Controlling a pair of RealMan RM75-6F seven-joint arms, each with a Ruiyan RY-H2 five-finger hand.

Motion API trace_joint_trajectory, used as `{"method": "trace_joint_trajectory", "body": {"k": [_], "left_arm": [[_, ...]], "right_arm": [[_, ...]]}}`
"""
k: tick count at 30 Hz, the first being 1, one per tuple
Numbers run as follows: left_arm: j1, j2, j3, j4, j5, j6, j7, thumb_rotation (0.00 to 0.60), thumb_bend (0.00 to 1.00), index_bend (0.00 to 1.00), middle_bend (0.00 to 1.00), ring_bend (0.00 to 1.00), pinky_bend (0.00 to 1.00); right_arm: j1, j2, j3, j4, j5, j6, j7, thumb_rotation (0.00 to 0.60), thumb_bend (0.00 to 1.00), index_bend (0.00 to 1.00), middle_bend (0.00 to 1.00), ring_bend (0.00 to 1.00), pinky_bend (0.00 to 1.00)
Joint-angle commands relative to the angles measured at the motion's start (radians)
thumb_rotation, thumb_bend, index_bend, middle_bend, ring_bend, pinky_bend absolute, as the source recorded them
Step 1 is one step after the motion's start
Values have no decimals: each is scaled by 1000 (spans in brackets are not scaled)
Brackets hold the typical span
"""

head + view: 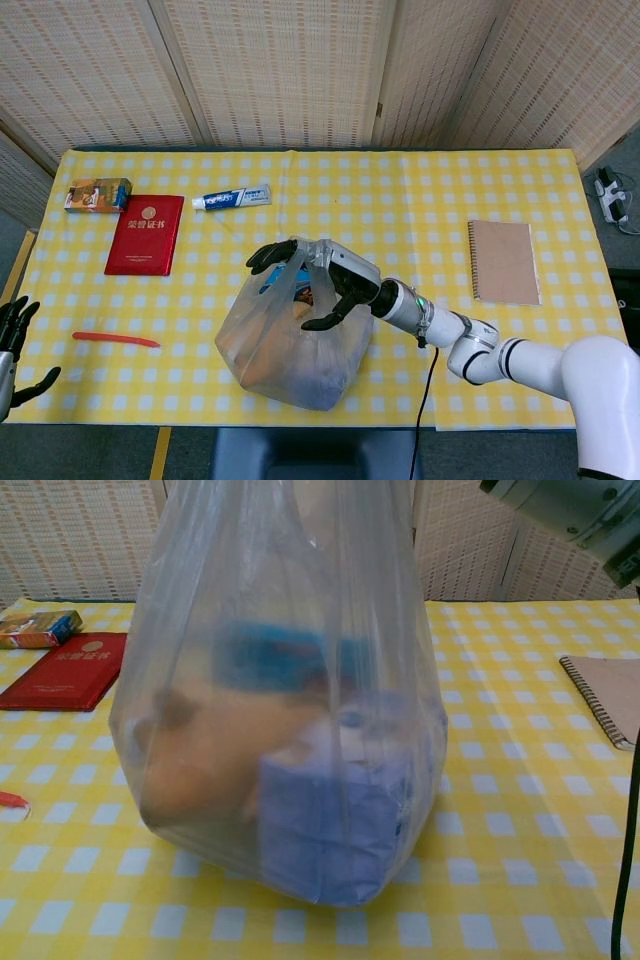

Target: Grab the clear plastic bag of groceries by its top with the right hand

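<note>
The clear plastic bag (290, 350) hangs in the air over the table's front, holding an orange item, a blue box and other groceries. It fills most of the chest view as the bag (290, 730), its top running out of the frame. My right hand (318, 283) is at the bag's gathered top, dark fingers curled around the plastic and gripping it. Only the right forearm (575, 515) shows in the chest view. My left hand (15, 350) hangs off the table's front left corner, fingers apart and holding nothing.
A red booklet (146, 234), a small snack box (97, 194) and a toothpaste tube (232, 198) lie at the back left. An orange pen (115, 340) lies front left. A brown spiral notebook (504, 262) lies to the right. A black cable (428, 390) hangs from my right arm.
</note>
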Motion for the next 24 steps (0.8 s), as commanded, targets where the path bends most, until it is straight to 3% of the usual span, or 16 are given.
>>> {"method": "trace_joint_trajectory", "body": {"k": [1, 7, 19, 24], "left_arm": [[0, 1, 0, 0, 0, -1, -2, 600, 226, 5, 75, 64, 36], [0, 2, 1, 1, 2, -1, -3, 600, 226, 5, 75, 64, 36], [0, 2, 2, -1, 5, -2, -3, 600, 226, 6, 75, 65, 36], [2, 3, 4, -4, 12, 5, -2, 600, 226, 6, 75, 64, 36]], "right_arm": [[-20, -25, 29, -3, 56, 3, 118, 600, 233, 309, 316, 316, 249], [-34, -41, 59, 21, 99, -19, 307, 600, 233, 441, 457, 431, 360], [-60, -26, 111, -10, 194, -142, 596, 600, 234, 547, 596, 637, 577], [-69, -21, 121, -7, 197, -178, 649, 600, 240, 554, 622, 701, 641]]}}
